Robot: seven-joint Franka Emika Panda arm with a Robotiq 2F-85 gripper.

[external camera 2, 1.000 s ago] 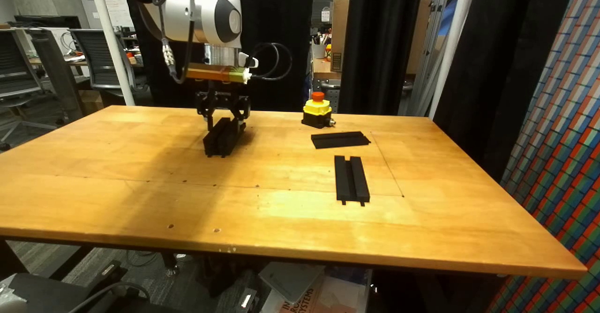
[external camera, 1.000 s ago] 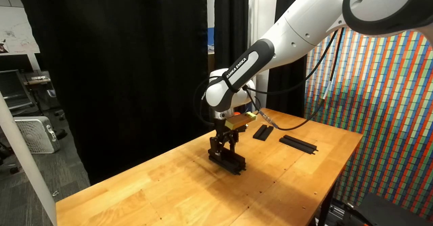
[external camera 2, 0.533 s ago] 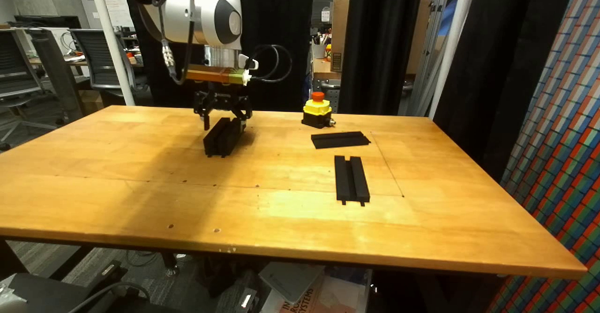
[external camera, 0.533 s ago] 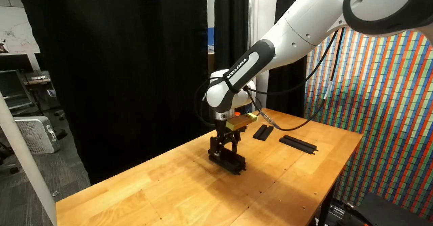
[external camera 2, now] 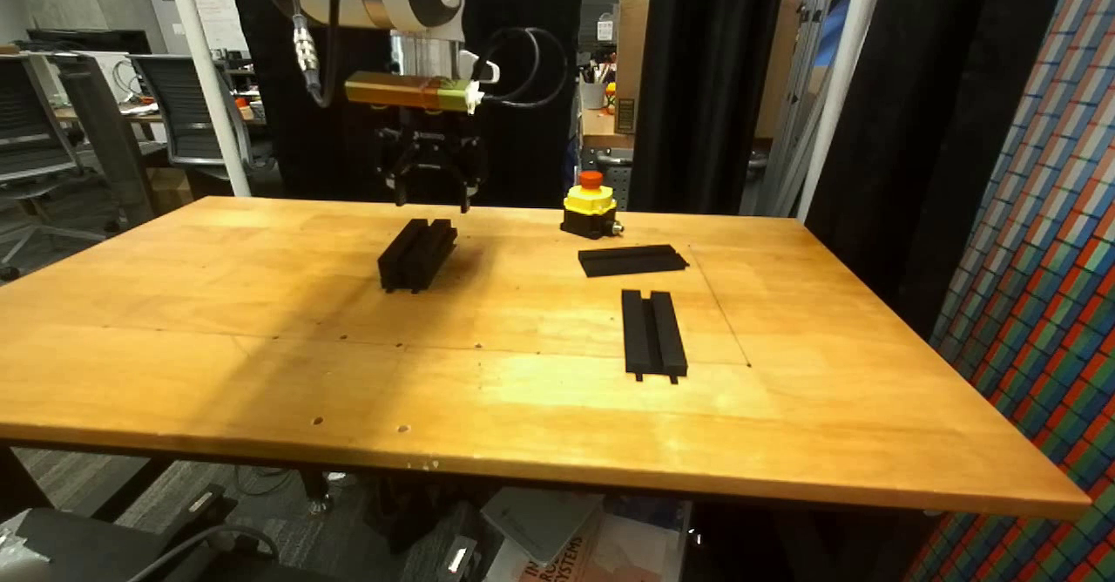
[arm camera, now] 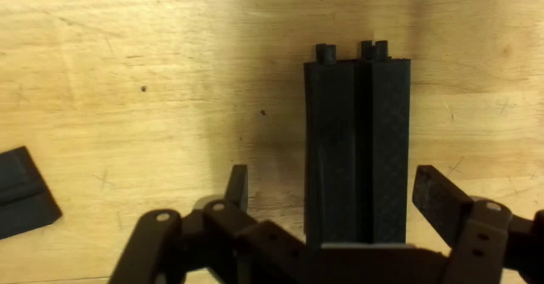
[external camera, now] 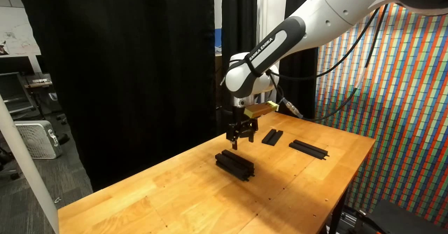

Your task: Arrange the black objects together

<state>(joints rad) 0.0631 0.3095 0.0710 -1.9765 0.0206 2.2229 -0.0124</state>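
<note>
Two layers deep, the black stack (external camera 2: 416, 255) of slotted bars sits flat on the desk (external camera 2: 540, 425). Over it reaches the white arm (external camera: 320, 20), sloping down from its upper joint and turning at the wrist so that the last section hangs straight down. Above the stack, clear of it, the jaws stand wide apart, released; in the wrist view they flank it.

The stack's long axis runs across the desk, and its short prongs (arm camera: 330, 54) point to the near long edge (external camera 2: 557, 475) in an exterior view. Well apart from the stack, a single slotted bar (external camera 2: 655, 334) lies nearly parallel to it, prongs the same way. Another, crosswise bar (external camera 2: 631, 261) is also well apart from the stack, its prong end facing away from it. On that same side of the stack stands the yellow-and-red button box (external camera 2: 591, 207).

Compared with a second ago, the jaws are up off the stack instead of down around it; the stack and both loose bars lie unmoved.
</note>
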